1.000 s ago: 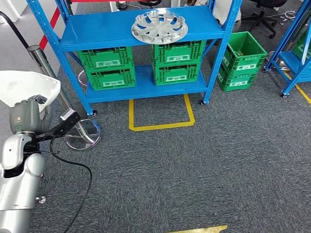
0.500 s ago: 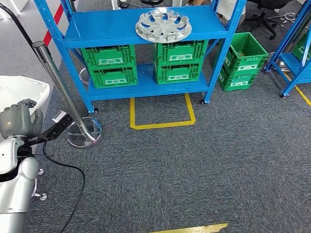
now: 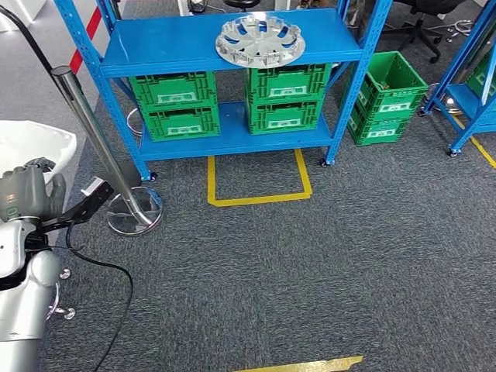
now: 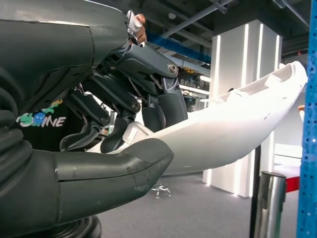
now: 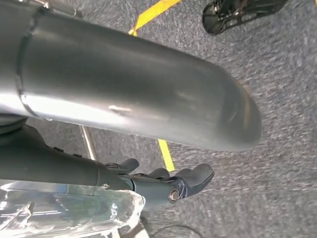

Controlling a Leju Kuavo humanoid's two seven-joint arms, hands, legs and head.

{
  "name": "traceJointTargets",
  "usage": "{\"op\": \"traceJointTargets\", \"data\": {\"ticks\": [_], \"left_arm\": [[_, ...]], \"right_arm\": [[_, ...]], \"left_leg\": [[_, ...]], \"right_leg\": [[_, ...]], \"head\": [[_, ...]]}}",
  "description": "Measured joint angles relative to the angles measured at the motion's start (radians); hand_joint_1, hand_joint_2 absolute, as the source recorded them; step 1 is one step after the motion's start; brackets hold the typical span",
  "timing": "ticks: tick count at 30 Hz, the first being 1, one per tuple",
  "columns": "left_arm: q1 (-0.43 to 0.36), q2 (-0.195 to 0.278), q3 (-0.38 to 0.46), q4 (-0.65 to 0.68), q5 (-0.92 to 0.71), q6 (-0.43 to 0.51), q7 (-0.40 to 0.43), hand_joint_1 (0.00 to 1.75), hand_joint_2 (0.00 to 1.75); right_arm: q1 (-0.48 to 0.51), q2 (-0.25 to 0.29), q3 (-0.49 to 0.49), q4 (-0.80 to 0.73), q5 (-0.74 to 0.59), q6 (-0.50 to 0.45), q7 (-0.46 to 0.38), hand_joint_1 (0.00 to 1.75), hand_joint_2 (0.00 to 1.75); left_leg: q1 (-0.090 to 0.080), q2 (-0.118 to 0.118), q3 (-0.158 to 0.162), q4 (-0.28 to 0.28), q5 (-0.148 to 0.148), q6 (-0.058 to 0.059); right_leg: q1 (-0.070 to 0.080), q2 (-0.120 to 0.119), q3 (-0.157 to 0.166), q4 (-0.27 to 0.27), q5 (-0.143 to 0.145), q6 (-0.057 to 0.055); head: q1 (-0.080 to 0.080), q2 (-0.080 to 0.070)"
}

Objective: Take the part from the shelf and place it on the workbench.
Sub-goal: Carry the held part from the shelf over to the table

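- Left hand (image 3: 26,194), near the floor's left edge, grips a white curved part (image 4: 239,124), fingers (image 4: 164,101) wrapped over it.
- Right hand (image 5: 164,181) holds nothing, fingers loosely curled.
- Farther off, a silver wheel cover (image 3: 260,39) lies on the blue shelf's (image 3: 158,46) top level.

The left hand (image 4: 112,129) grips a white curved part (image 4: 232,124): the thick grey thumb (image 4: 112,166) lies under its pale shell and the darker fingers (image 4: 164,99) press on its upper side. The part runs out toward two o'clock. At five o'clock stands a metal post (image 4: 267,203), just beside a blue upright (image 4: 307,148).
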Motion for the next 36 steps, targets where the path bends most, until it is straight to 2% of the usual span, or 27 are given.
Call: {"op": "traceJointTargets", "data": {"ticks": [1, 3, 4, 5, 6, 8, 9, 10, 11, 12, 14, 15, 16, 18, 20, 22, 23, 24, 25, 26, 27, 29, 30, 31, 33, 34, 36], "left_arm": [[0.000, 0.000, 0.002, -0.002, -0.001, -0.002, 0.000, 1.75, 1.75], [0.000, 0.000, 0.005, -0.006, -0.001, -0.006, 0.000, 1.75, 1.75], [-0.001, 0.000, 0.006, -0.009, -0.002, -0.007, 0.000, 1.75, 1.75], [-0.002, 0.000, 0.008, -0.011, -0.002, -0.008, 0.000, 1.75, 1.75], [-0.002, 0.000, 0.010, -0.012, -0.003, -0.010, 0.001, 1.75, 1.75], [-0.002, 0.000, 0.013, -0.013, -0.007, -0.015, 0.001, 1.75, 1.75], [-0.002, -0.001, 0.013, -0.013, -0.009, -0.017, 0.001, 1.75, 1.75], [-0.002, -0.003, 0.012, -0.013, -0.011, -0.019, 0.001, 1.75, 1.75], [-0.003, -0.004, 0.010, -0.013, -0.012, -0.021, 0.001, 1.75, 1.75], [-0.005, -0.005, 0.010, -0.013, -0.013, -0.022, 0.001, 1.75, 1.75], [-0.012, -0.005, 0.010, -0.013, -0.015, -0.023, 0.001, 1.75, 1.75], [-0.015, -0.006, 0.010, -0.013, -0.016, -0.024, 0.001, 1.75, 1.75], [-0.017, -0.006, 0.011, -0.013, -0.018, -0.025, 0.001, 1.75, 1.75], [-0.017, -0.005, 0.010, -0.013, -0.020, -0.028, 0.001, 1.75, 1.75], [-0.018, -0.003, 0.010, -0.013, -0.021, -0.031, 0.001, 1.75, 1.75], [-0.020, -0.002, 0.010, -0.013, -0.021, -0.032, 0.001, 1.75, 1.75], [-0.019, -0.002, 0.010, -0.013, -0.021, -0.033, 0.001, 1.75, 1.75], [-0.017, -0.002, 0.010, -0.013, -0.021, -0.033, 0.002, 1.75, 1.75], [-0.015, -0.002, 0.010, -0.013, -0.021, -0.034, 0.002, 1.75, 1.75], [-0.014, -0.002, 0.010, -0.013, -0.021, -0.034, 0.002, 1.75, 1.75], [-0.015, -0.002, 0.010, -0.013, -0.021, -0.034, 0.002, 1.75, 1.75], [-0.019, -0.002, 0.009, -0.013, -0.021, -0.034, 0.002, 1.75, 1.75], [-0.020, -0.002, 0.009, -0.013, -0.021, -0.034, 0.002, 1.75, 1.75], [-0.021, -0.002, 0.010, -0.014, -0.021, -0.034, 0.002, 1.75, 1.75], [-0.019, -0.001, 0.010, -0.014, -0.021, -0.035, 0.003, 1.75, 1.75], [-0.019, -0.001, 0.011, -0.014, -0.021, -0.035, 0.003, 1.75, 1.75], [-0.022, -0.002, 0.011, -0.015, -0.021, -0.035, 0.003, 1.75, 1.75]], "right_arm": [[0.026, 0.000, 0.035, -0.020, -0.068, -0.014, 0.057, 0.00, 0.00], [0.131, 0.000, 0.158, -0.127, -0.312, -0.061, 0.265, 0.00, 0.00], [0.202, 0.000, 0.245, -0.201, -0.460, -0.089, 0.384, 0.00, 0.00], [0.270, -0.001, 0.343, -0.272, -0.592, -0.111, 0.481, 0.00, 0.00], [0.326, -0.003, 0.459, -0.332, -0.688, -0.126, 0.540, 0.00, 0.00], [0.391, -0.009, 0.681, -0.405, -0.727, -0.124, 0.561, 0.00, 0.00], [0.403, -0.009, 0.776, -0.429, -0.705, -0.119, 0.552, 0.00, 0.00], [0.409, -0.007, 0.847, -0.444, -0.676, -0.114, 0.548, 0.00, 0.00], [0.415, -0.005, 0.899, -0.457, -0.652, -0.111, 0.544, 0.00, 0.00], [0.421, -0.003, 0.928, -0.468, -0.638, -0.110, 0.541, 0.00, 0.00], [0.436, -0.002, 0.954, -0.486, -0.619, -0.107, 0.537, 0.00, 0.00], [0.442, -0.002, 0.959, -0.492, -0.612, -0.105, 0.534, 0.00, 0.00], [0.447, -0.003, 0.963, -0.496, -0.605, -0.100, 0.532, 0.00, 0.00], [0.449, -0.003, 0.967, -0.500, -0.594, -0.087, 0.525, 0.00, 0.00], [0.446, -0.002, 0.969, -0.502, -0.587, -0.077, 0.516, 0.00, 0.00], [0.446, -0.001, 0.970, -0.502, -0.583, -0.073, 0.512, 0.00, 0.00], [0.446, 0.000, 0.970, -0.502, -0.582, -0.073, 0.512, 0.00, 0.00], [0.446, 0.000, 0.969, -0.502, -0.582, -0.073, 0.512, 0.00, 0.00], [0.445, 0.000, 0.968, -0.502, -0.581, -0.073, 0.511, 0.00, 0.00], [0.445, 0.000, 0.968, -0.502, -0.581, -0.073, 0.511, 0.00, 0.00], [0.444, 0.000, 0.968, -0.502, -0.581, -0.073, 0.511, 0.00, 0.00], [0.443, 0.000, 0.969, -0.502, -0.581, -0.072, 0.510, 0.00, 0.00], [0.443, 0.000, 0.969, -0.502, -0.581, -0.070, 0.509, 0.00, 0.00], [0.443, 0.000, 0.969, -0.502, -0.581, -0.069, 0.507, 0.00, 0.00], [0.443, 0.000, 0.969, -0.502, -0.581, -0.065, 0.505, 0.00, 0.00], [0.442, 0.000, 0.970, -0.503, -0.581, -0.063, 0.504, 0.00, 0.00], [0.443, 0.000, 0.971, -0.503, -0.581, -0.061, 0.501, 0.00, 0.00]], "left_leg": [[-0.001, -0.001, -0.001, 0.001, 0.000, 0.003], [-0.002, -0.011, 0.002, -0.009, 0.006, 0.013], [-0.001, -0.017, 0.005, -0.015, 0.010, 0.018], [0.002, -0.023, 0.006, -0.021, 0.014, 0.022], [0.005, -0.025, 0.005, -0.024, 0.018, 0.023], [0.010, -0.023, -0.005, -0.023, 0.022, 0.022], [0.011, -0.022, -0.010, -0.023, 0.025, 0.021], [0.011, -0.026, -0.013, -0.023, 0.028, 0.019], [0.011, -0.033, -0.016, -0.022, 0.030, 0.016], [0.011, -0.043, -0.017, -0.020, 0.032, 0.013], [0.011, -0.065, -0.024, -0.014, 0.036, 0.003], [0.012, -0.076, -0.029, -0.011, 0.039, -0.004], [0.014, -0.086, -0.034, -0.010, 0.043, -0.011], [0.020, -0.101, -0.041, -0.009, 0.048, -0.024], [0.020, -0.076, -0.062, 0.031, 0.018, -0.034], [0.020, -0.030, -0.114, 0.148, -0.049, -0.044], [0.022, -0.018, -0.143, 0.217, -0.080, -0.048], [0.023, -0.013, -0.161, 0.266, -0.096, -0.050], [0.024, -0.010, -0.163, 0.281, -0.094, -0.052], [0.025, -0.007, -0.144, 0.254, -0.074, -0.052], [0.025, 0.002, -0.107, 0.193, -0.042, -0.050], [0.019, 0.045, -0.029, 0.056, 0.001, -0.044], [0.016, 0.060, -0.009, 0.016, 0.008, -0.037], [0.012, 0.066, -0.003, 0.001, 0.006, -0.031], [0.012, 0.043, -0.010, -0.001, 0.010, -0.016], [0.014, 0.032, -0.012, -0.002, 0.012, -0.010], [0.019, 0.011, -0.014, -0.005, 0.017, 0.002]], "right_leg": [[-0.001, -0.002, 0.001, -0.001, 0.000, 0.002], [-0.005, -0.010, 0.003, 0.004, -0.008, 0.010], [-0.006, -0.012, -0.002, 0.017, -0.023, 0.013], [-0.007, -0.010, -0.017, 0.052, -0.051, 0.017], [-0.007, -0.006, -0.043, 0.108, -0.089, 0.019], [-0.008, 0.000, -0.096, 0.236, -0.157, 0.024], [-0.009, 0.000, -0.107, 0.271, -0.170, 0.025], [-0.011, 0.000, -0.099, 0.271, -0.165, 0.025], [-0.013, 0.003, -0.070, 0.230, -0.142, 0.024], [-0.015, 0.014, -0.025, 0.161, -0.111, 0.023], [-0.019, 0.055, 0.055, 0.033, -0.076, 0.019], [-0.018, 0.069, 0.073, 0.004, -0.073, 0.016], [-0.015, 0.071, 0.077, -0.003, -0.076, 0.012], [-0.012, 0.046, 0.077, -0.004, -0.068, 0.002], [-0.014, 0.022, 0.077, -0.011, -0.061, -0.013], [-0.014, -0.003, 0.075, -0.014, -0.058, -0.021], [-0.014, -0.016, 0.074, -0.013, -0.057, -0.021], [-0.013, -0.029, 0.073, -0.012, -0.058, -0.022], [-0.012, -0.042, 0.072, -0.012, -0.058, -0.022], [-0.012, -0.055, 0.072, -0.011, -0.059, -0.021], [-0.012, -0.067, 0.074, -0.010, -0.060, -0.020], [-0.007, -0.089, 0.076, -0.006, -0.065, -0.014], [-0.003, -0.099, 0.077, -0.005, -0.068, -0.010], [0.000, -0.109, 0.077, -0.004, -0.069, -0.005], [0.001, -0.124, 0.080, -0.005, -0.072, 0.004], [-0.001, -0.112, 0.077, 0.001, -0.079, 0.010], [-0.005, -0.058, 0.049, 0.063, -0.123, 0.018]], "head": [[0.000, 0.000], [-0.001, 0.000], [0.001, 0.000], [0.004, 0.000], [0.006, 0.000], [0.012, 0.000], [0.012, 0.000], [0.013, 0.000], [0.013, 0.000], [0.013, 0.000], [0.013, 0.000], [0.013, 0.000], [0.013, 0.000], [0.013, 0.000], [0.005, 0.000], [-0.004, 0.000], [-0.006, 0.000], [-0.006, 0.000], [-0.007, 0.000], [-0.006, 0.000], [-0.007, 0.000], [-0.007, 0.000], [-0.007, 0.000], [-0.007, 0.000], [-0.007, 0.000], [-0.006, 0.000], [-0.003, 0.000]]}}
